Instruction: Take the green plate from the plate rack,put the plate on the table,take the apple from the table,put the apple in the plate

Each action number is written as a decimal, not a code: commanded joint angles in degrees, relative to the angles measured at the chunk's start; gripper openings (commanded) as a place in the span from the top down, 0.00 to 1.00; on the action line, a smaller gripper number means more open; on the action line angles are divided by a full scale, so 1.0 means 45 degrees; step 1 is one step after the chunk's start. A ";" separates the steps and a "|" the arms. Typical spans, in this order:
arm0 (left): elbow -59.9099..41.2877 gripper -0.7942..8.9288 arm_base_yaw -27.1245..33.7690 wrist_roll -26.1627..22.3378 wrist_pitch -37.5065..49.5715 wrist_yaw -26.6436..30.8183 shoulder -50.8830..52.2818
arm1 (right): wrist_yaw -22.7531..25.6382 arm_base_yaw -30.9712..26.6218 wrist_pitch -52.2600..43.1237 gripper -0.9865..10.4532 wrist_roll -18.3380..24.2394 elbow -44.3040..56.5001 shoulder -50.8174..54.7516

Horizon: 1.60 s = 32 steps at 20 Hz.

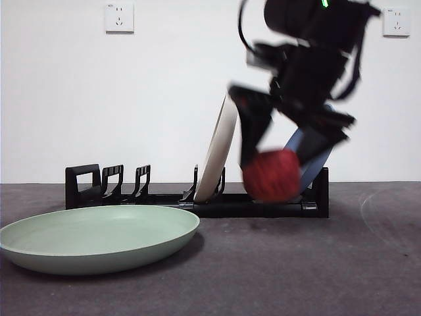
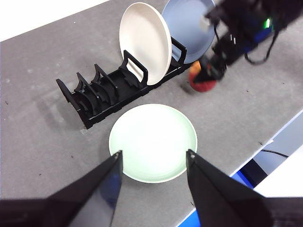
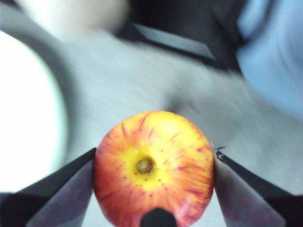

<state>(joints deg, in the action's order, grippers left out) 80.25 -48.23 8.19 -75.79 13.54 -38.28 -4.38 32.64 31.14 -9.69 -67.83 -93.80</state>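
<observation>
Gripping the apple (image 3: 154, 168) in my right tool (image 1: 273, 174), jaws pinching its sides, lifted off the desk (image 1: 296, 263) before the plate rack (image 2: 113, 92). Green plate (image 1: 99, 237) lies flat near the desk's front edge to receive it. Left tool (image 2: 152, 163) hangs part open above, empty.

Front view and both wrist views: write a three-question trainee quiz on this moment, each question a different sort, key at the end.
1. True or false: the green plate lies flat on the table, out of the plate rack.
2. Which gripper holds the apple? A) left gripper B) right gripper C) neither
3. Fill in: two plates stand in the rack, the cream-white plate and the ____ one.

Key: 1 true; 2 B; 3 blue plate.
</observation>
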 commanded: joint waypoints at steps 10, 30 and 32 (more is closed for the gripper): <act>0.0005 0.69 -0.0019 0.0087 0.0049 0.0005 0.0049 | -0.1200 0.3857 -0.2079 0.86 -0.0141 -0.2273 -0.0622; 0.0005 0.69 -0.0019 0.0092 0.0015 0.0000 0.0049 | 0.0311 0.4731 -0.2579 0.61 0.0243 -0.2278 -0.4138; 0.0005 0.69 -0.0019 0.0131 0.0015 0.0000 0.0049 | 0.0311 0.4731 -0.2574 0.61 0.0248 -0.2278 -0.4226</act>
<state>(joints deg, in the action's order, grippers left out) 80.25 -48.23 8.21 -75.83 13.52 -38.28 -2.98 53.78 19.73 -9.02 -78.11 -111.92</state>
